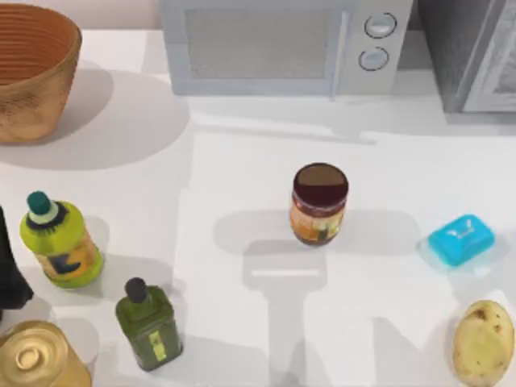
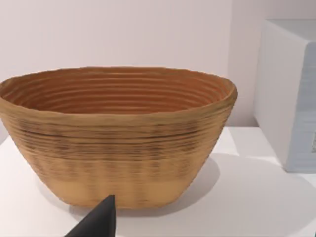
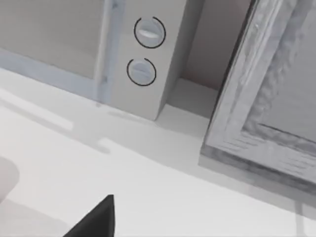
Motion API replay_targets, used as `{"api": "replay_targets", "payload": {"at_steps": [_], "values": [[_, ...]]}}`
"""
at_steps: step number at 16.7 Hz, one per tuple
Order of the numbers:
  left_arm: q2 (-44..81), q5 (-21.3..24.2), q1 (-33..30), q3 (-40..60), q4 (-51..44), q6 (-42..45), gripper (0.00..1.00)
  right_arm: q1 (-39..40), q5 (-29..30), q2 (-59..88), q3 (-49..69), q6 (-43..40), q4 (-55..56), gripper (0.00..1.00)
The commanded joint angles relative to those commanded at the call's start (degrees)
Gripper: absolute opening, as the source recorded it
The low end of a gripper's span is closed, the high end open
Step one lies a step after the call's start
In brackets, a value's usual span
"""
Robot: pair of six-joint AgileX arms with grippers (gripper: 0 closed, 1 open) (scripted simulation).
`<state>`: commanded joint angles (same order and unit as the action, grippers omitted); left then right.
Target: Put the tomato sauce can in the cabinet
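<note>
The small cylindrical tomato sauce can point(image 1: 319, 204), maroon-topped with an orange-yellow label, stands upright mid-desk. The large dark grey textured cabinet point(image 1: 472, 52) with its lighter framed door stands shut at the far right.

The cabinet point(image 1: 472, 56), basket point(image 1: 32, 72) and gold tin point(image 1: 36, 359) are cut by the top view's edges.

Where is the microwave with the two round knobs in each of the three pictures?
Top view: the microwave stands at the back edge, middle, between the basket and the cabinet.
Left wrist view: its plain white side stands beside the basket.
Right wrist view: its knobs face the camera, next to the cabinet door.
Shared landmark: the white table.
</note>
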<state>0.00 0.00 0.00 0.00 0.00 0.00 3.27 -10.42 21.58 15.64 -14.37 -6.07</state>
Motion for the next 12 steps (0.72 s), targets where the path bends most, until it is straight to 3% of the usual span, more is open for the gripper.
{"api": "replay_targets", "payload": {"at_steps": [12], "values": [[0.0, 0.0, 0.0, 0.0, 0.0, 0.0, 1.0, 8.4, -26.3, 71.4, 41.1, -36.8, -15.3, 1.0]]}}
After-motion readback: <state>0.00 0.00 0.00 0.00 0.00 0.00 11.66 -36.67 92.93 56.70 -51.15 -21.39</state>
